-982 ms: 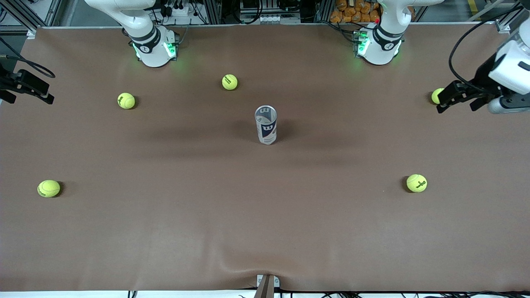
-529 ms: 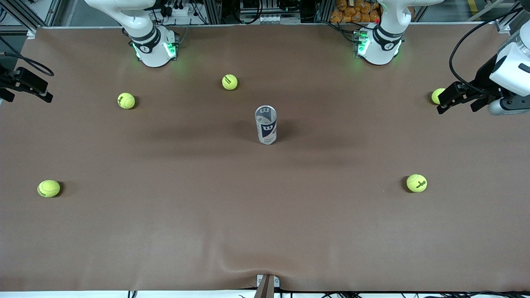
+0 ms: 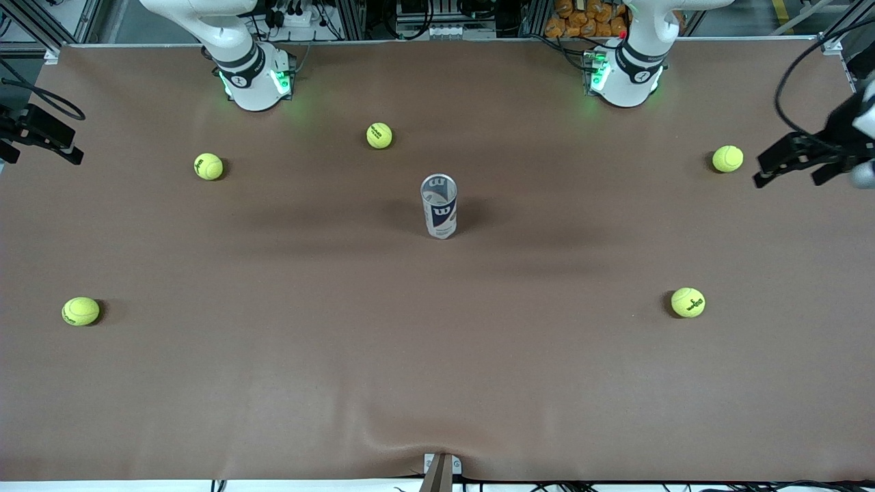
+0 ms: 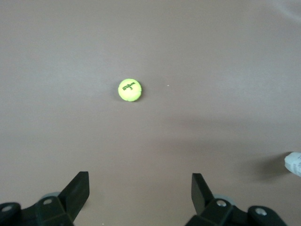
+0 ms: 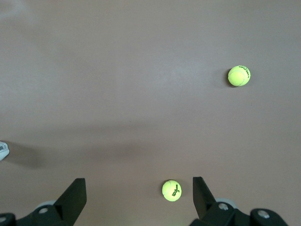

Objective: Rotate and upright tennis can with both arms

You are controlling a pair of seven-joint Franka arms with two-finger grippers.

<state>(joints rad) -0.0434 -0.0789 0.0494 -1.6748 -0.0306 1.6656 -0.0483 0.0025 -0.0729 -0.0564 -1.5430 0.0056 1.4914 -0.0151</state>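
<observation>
You are seeing the tennis can standing upright mid-table, so nothing looks left to do. The left gripper, hanging at the can's three o'clock, and the right gripper, at nine o'clock, are both gaping, holding nothing.

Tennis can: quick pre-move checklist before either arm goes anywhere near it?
1. Tennis can upright at mid-table, open end up: ok.
2. Can free of both grippers: ok, nothing touches it.
3. Left gripper open and empty, up at the left arm's end of the table: ok.
4. Right gripper open and empty, at the right arm's end of the table: ok by its wrist view.
5. Space around the can: ok; the closest tennis ball lies farther from the front camera, well apart.
6. Can rotated to the wanted facing: cannot tell; the W shows to the front camera.
</observation>
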